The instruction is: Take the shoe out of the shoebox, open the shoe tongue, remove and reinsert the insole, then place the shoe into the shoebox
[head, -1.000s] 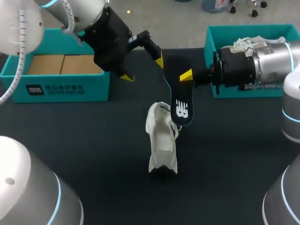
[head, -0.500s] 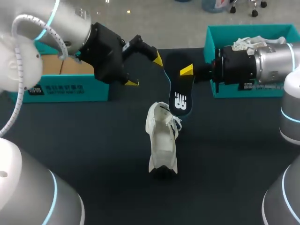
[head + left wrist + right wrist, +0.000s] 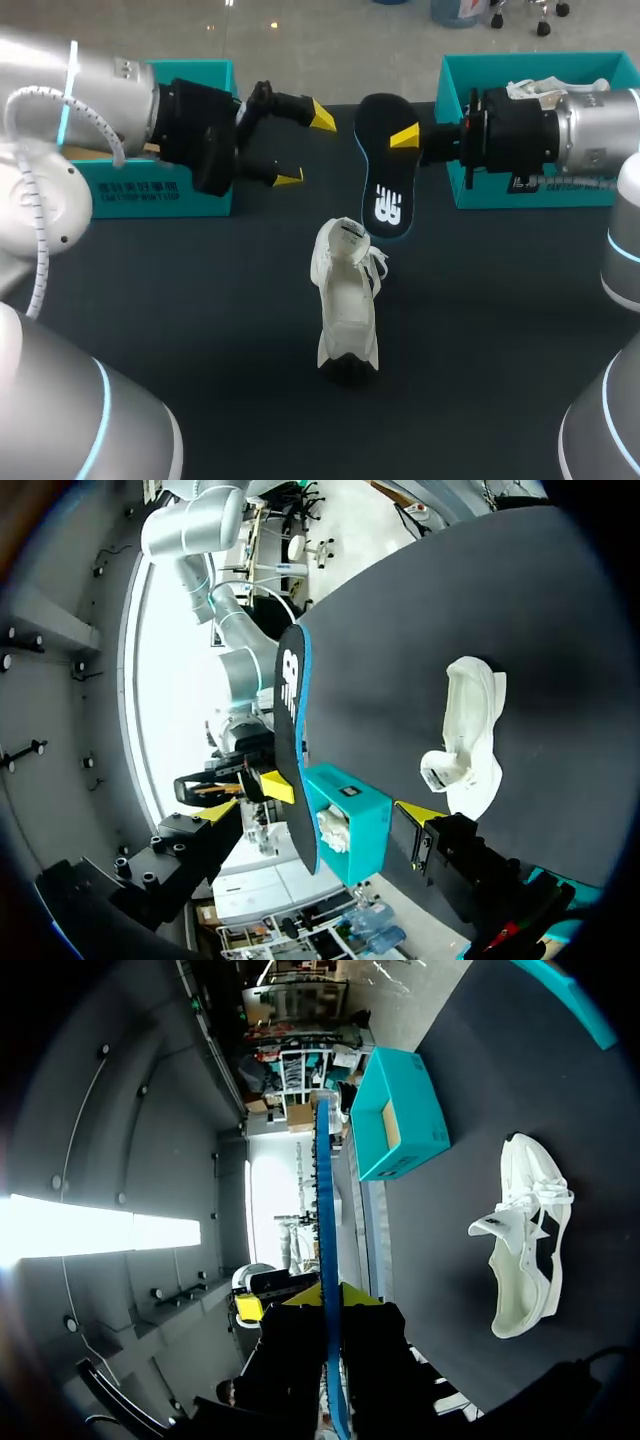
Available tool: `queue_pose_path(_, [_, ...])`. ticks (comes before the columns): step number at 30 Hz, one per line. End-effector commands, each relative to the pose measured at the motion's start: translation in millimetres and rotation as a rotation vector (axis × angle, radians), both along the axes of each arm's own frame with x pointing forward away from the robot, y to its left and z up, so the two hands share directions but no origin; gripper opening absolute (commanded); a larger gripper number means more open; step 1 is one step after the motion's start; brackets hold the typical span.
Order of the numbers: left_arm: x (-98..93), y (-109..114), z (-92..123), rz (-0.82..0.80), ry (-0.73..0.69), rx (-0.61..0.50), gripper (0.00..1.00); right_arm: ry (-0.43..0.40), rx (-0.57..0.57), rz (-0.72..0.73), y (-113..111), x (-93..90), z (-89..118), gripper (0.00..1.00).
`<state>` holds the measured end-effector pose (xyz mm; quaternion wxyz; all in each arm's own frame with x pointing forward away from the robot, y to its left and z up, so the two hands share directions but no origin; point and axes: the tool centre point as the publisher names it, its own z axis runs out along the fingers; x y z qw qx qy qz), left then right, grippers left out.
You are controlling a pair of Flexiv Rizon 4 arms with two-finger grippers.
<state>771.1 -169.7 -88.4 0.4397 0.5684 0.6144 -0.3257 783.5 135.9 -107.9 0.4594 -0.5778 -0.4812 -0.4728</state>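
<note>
Right end effector (image 3: 402,140) was clamped on the black foam insole with a blue edge (image 3: 385,175), both fingers on it, holding it clear of the dark bench (image 3: 200,300) between the two boxes. The white sneaker (image 3: 347,300) sat on the bench near the insole's lower end, apart from it. Left end effector (image 3: 305,147) was spread wide and empty, in front of the left teal cardboard shoebox (image 3: 150,190), beside the insole but not touching it. The right teal box (image 3: 500,190) held something white.

Head view: high behind, looking down on table (image 3: 200,320). Wrist views: low, near, from opposite sides. All share shoe (image 3: 345,300), insole (image 3: 385,185).
</note>
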Motion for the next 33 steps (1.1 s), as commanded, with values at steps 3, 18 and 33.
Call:
queue_pose_path(3, [0.7, -6, -5, -0.024, -0.038, -0.27, 0.94, 0.001, 0.006, -0.004, 6, -1.2, 0, 0.0])
queue_pose_path(18, [10.2, -34, -14, -0.059, -0.03, -0.304, 0.5, 0.01, 0.016, 0.022, 14, -9.4, 4, 0.0])
queue_pose_path(33, [23.0, -56, -10, -0.034, -0.042, -0.366, 0.38, 0.014, 0.014, 0.045, 16, -16.1, 3, 0.0])
